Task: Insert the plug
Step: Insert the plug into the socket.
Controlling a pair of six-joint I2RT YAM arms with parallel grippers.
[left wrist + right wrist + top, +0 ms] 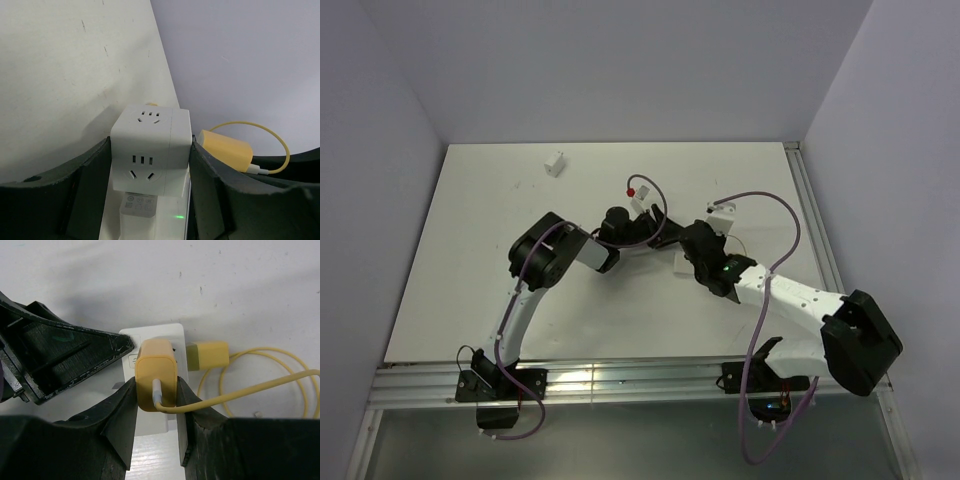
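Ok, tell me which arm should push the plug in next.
Right. The right gripper is shut on the yellow plug, poised at the white socket cube. The left gripper clamps that cube from both sides, so it looks better used to steady it.

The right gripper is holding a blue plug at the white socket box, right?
No: the plug in the right gripper is yellow, not blue. The right wrist view shows it at the white socket box.
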